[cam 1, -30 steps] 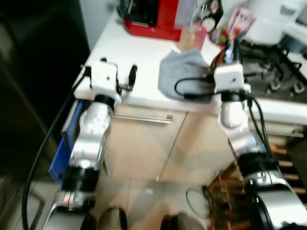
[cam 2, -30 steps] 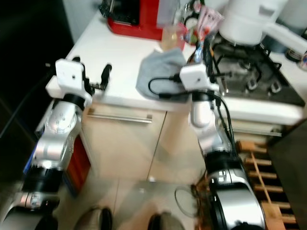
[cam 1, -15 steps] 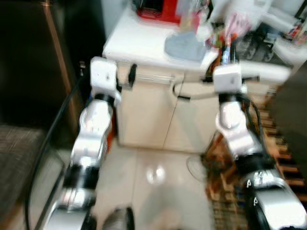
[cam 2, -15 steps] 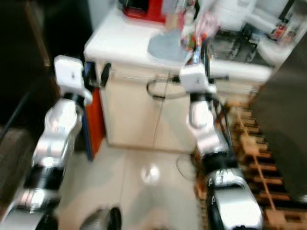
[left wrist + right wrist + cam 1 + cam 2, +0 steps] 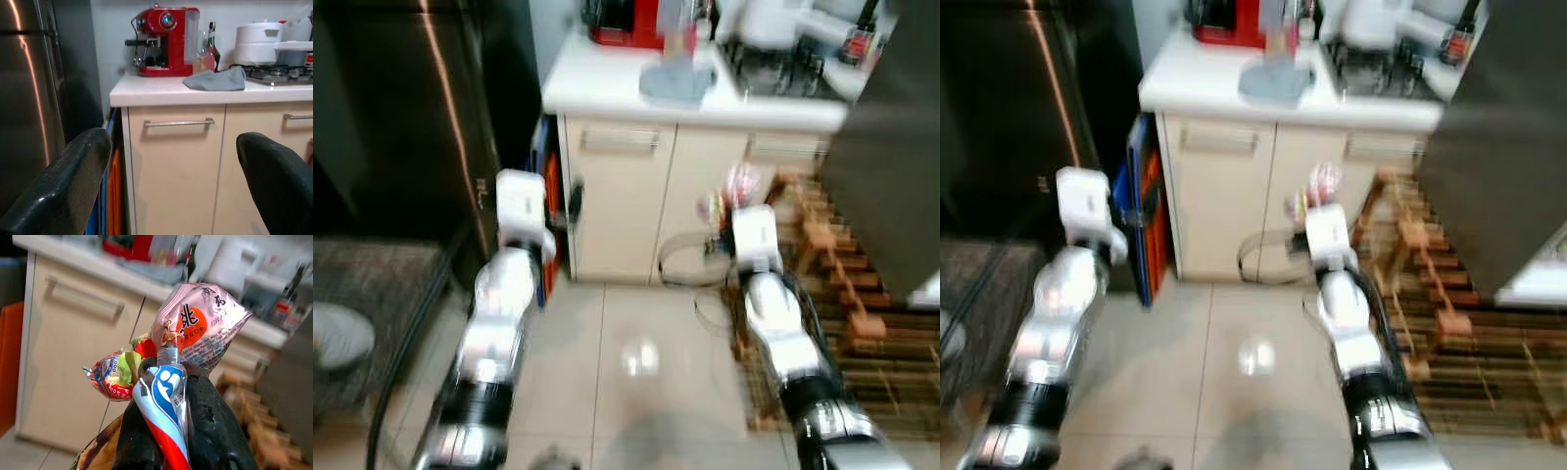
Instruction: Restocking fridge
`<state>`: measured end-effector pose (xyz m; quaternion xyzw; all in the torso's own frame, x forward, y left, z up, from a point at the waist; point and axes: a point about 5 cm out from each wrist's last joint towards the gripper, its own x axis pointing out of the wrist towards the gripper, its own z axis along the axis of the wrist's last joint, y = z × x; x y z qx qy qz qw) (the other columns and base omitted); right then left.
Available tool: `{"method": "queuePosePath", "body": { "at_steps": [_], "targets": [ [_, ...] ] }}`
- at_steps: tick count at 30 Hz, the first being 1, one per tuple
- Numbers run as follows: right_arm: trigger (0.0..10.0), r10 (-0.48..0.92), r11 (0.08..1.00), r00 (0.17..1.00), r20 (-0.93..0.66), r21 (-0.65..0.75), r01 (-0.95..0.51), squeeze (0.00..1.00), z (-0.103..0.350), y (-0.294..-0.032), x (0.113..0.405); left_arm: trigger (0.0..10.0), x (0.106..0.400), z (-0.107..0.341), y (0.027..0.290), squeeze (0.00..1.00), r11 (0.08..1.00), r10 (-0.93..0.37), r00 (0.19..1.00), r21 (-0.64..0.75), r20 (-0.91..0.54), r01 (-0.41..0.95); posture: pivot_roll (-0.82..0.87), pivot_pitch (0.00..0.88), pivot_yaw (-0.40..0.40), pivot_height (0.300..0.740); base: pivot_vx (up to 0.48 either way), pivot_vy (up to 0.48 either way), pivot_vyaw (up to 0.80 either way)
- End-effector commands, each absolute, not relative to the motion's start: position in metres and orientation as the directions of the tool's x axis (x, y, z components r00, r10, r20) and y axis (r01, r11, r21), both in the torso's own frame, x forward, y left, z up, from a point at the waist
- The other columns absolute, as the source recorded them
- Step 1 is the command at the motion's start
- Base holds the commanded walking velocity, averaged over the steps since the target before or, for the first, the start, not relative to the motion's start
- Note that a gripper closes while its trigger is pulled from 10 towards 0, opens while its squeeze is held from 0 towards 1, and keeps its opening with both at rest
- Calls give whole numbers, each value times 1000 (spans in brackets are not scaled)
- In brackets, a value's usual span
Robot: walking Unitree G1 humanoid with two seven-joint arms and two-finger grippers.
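Down at floor level, the robot stands on pale glossy tiles (image 5: 636, 333) facing a cream cabinet (image 5: 626, 206) with a white worktop (image 5: 607, 88). The right gripper (image 5: 171, 396) has its two black fingers (image 5: 210, 426) pressed together on a bundle of snack packets (image 5: 195, 328): a pink packet with an orange disc and printed characters on top, a red-and-green one just beside it on the lower side, and a blue, white and red wrapper squeezed between the fingertips. In the head views that bundle (image 5: 736, 186) sits in front of the cabinet doors, above the white wrist block of the right arm (image 5: 773, 313).

The left gripper (image 5: 171, 196) is spread wide, its rounded black fingers (image 5: 63, 186) well apart with nothing between them, and it points toward the cabinet's left door and its metal bar handle (image 5: 179, 122). The left arm (image 5: 499, 304) is raised beside a dark steel fridge (image 5: 401, 108), whose door appears closed. Blue and orange flat items (image 5: 546, 196) stand upright in the gap between fridge and cabinet.

On the worktop rest a red coffee machine (image 5: 166, 41), a crumpled grey cloth (image 5: 215, 80), a dark bottle (image 5: 212, 36) and a white pot (image 5: 257, 43) on a gas hob (image 5: 279, 73). A wooden slatted rack (image 5: 842, 284) lies on the floor to the robot's right. The head views are blurred.
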<state>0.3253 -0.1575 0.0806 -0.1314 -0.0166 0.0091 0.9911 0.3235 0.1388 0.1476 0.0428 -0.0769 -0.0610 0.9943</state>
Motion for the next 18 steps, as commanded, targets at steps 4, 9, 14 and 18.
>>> {"method": "queuePosePath", "body": {
  "at_steps": [4, 9, 14, 18],
  "targets": [
    [0, 54, 965, 998, 42, -258, -42, 0, 86, -155, 327, 10000, 328, 144, 137, 0, 990, -116, 985, 96, 131, 103, -52, 0, -51, 740, 0, -465, 0],
    [0, 50, 968, 998, -26, -246, -55, 0, 72, -163, 320, 10000, 323, 140, 138, 0, 990, -122, 985, 84, 124, 112, -57, 0, -44, 740, 0, -465, 0],
    [0, 43, 970, 997, -65, -238, -57, 0, 65, -170, 315, 10000, 319, 138, 137, 0, 988, -141, 981, 75, 130, 132, -55, 0, -51, 740, 0, -465, 0],
    [0, 37, 969, 996, -86, -241, -57, 0, 62, -177, 314, 10000, 320, 137, 136, 0, 989, -138, 982, 75, 128, 129, -55, 0, -60, 740, 0, -465, 0]
  ]
}}
